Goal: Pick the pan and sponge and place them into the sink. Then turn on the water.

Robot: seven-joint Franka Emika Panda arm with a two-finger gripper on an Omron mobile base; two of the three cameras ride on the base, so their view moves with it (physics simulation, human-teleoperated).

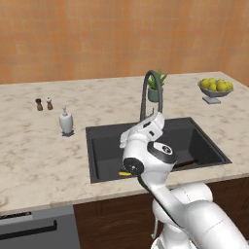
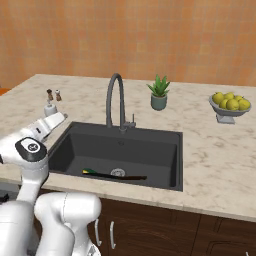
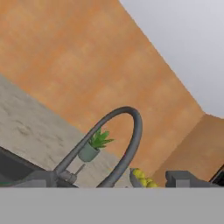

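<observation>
Looking over the arm from the left, the camera caught the sink (image 1: 99, 146) set in a marble counter (image 1: 39, 155), a strip of sponge (image 1: 125, 173) at its near edge and the faucet (image 1: 150, 92) arching behind. From the right, the pan (image 2: 117, 175) lay flat on the basin floor along the near wall, the sponge at its left end, a plant (image 2: 159, 94) and a lemon bowl (image 2: 229, 106) far right. On the hand view, the gripper (image 3: 114, 178) stood wide, empty, faucet between its tips.

Kitchen, marble counter (image 1: 39, 155), sink (image 2: 165, 150), faucet (image 2: 114, 100)
</observation>
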